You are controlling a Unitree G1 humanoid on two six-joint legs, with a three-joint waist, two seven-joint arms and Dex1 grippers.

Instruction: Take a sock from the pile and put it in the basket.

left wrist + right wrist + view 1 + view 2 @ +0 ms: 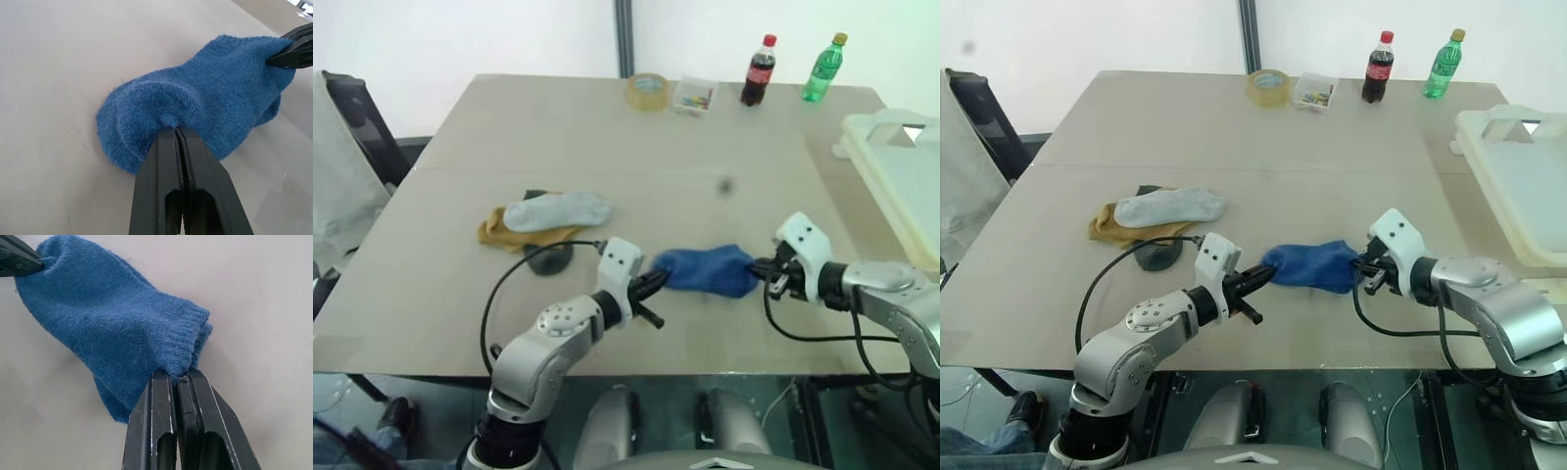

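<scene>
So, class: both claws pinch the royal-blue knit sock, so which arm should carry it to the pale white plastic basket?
Probably the right. Its claw grips the royal-blue knit sock on the side nearer the pale white plastic basket, at the table's right edge.

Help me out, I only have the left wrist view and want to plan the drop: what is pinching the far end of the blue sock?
Observer: The right end effector, shut on the cuff of the blue sock; the left end effector is shut on the other end.
Operator: Where is the basket?
Observer: The white basket sits at the table's right edge, beyond the right arm.
Operator: What is left of the pile?
Observer: A light grey sock lying over a mustard-yellow sock, apart from the blue sock, to the robot's left.
</scene>
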